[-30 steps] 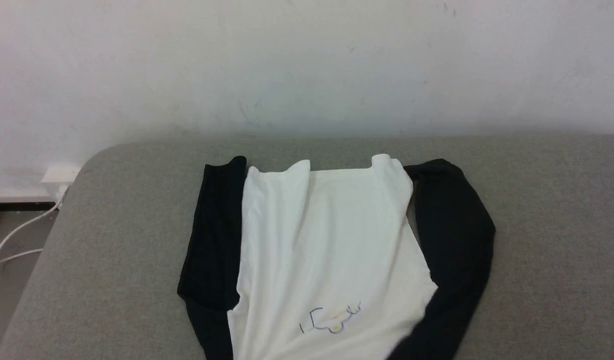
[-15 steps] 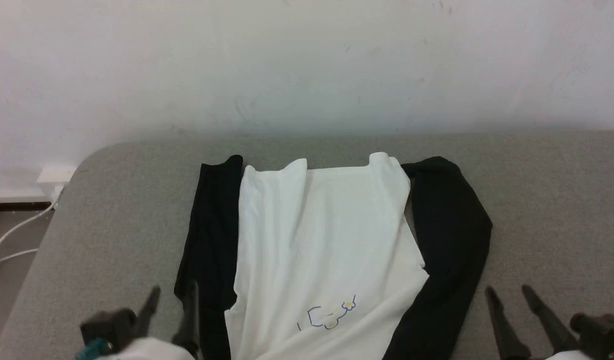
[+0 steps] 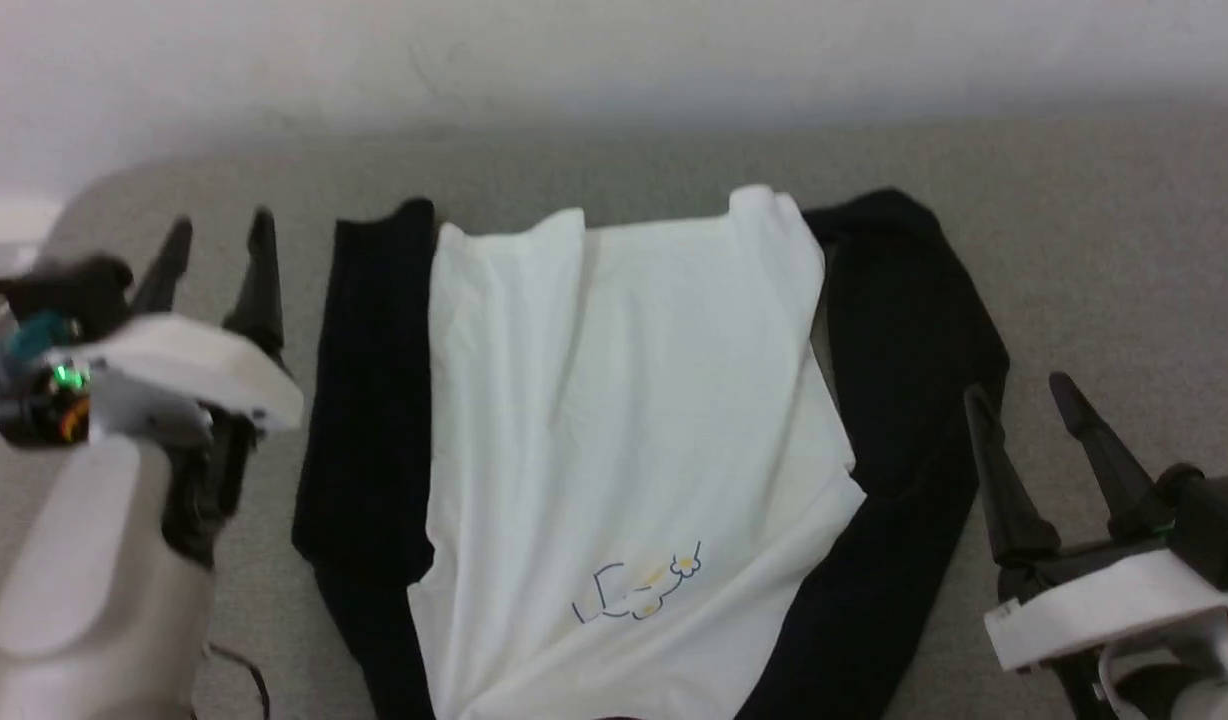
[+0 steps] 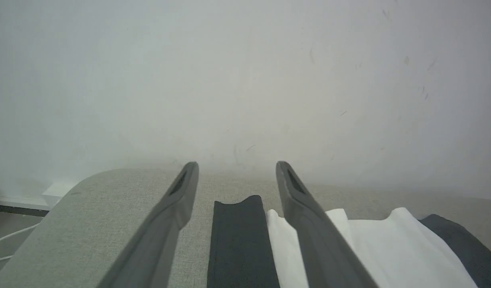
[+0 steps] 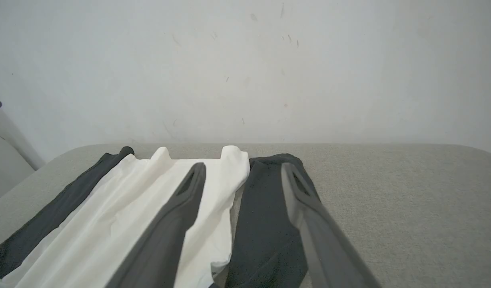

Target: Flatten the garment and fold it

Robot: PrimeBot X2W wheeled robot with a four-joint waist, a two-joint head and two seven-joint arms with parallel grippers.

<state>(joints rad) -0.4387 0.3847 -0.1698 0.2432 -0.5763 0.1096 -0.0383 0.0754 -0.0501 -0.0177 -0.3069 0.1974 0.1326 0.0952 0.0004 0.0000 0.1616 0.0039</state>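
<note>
Both pairs are spread wide and hold nothing. The left fingers (image 3: 259,270) hang just outside the shirt's left sleeve (image 3: 369,400), with bare counter (image 3: 1124,250) between them and the cloth. In the left wrist view that sleeve's far end lies along the gap between them. The right fingers (image 3: 1004,480) sit at the outer edge of the right sleeve (image 3: 904,330). The inner one overlaps the black cloth in the head view, but I cannot tell whether it touches.

The main risk, as I judge it, is a pinch that takes only a sleeve. The shirt (image 3: 624,400) is soft and loose, so a pull on one sleeve would likely drag and bunch the white body instead of spreading it. A long crease already runs down the body inward of the left fingers, and a lopsided pull could deepen it. Thin tips coming down steeply might also snag the counter's fabric cover, or catch two layers where the right sleeve is doubled over.

The left arm is raised and reaches farther ahead than the right, its pale forearm low at that side, fingers aimed at the wall (image 3: 614,50). The right arm sits nearer, fingers leaning slightly inward. Both wrist views look almost level along the counter, so the fingers seem shallowly tilted.

The shirt lies flat on the counter between the two pairs, print (image 3: 639,590) at the near end.
</note>
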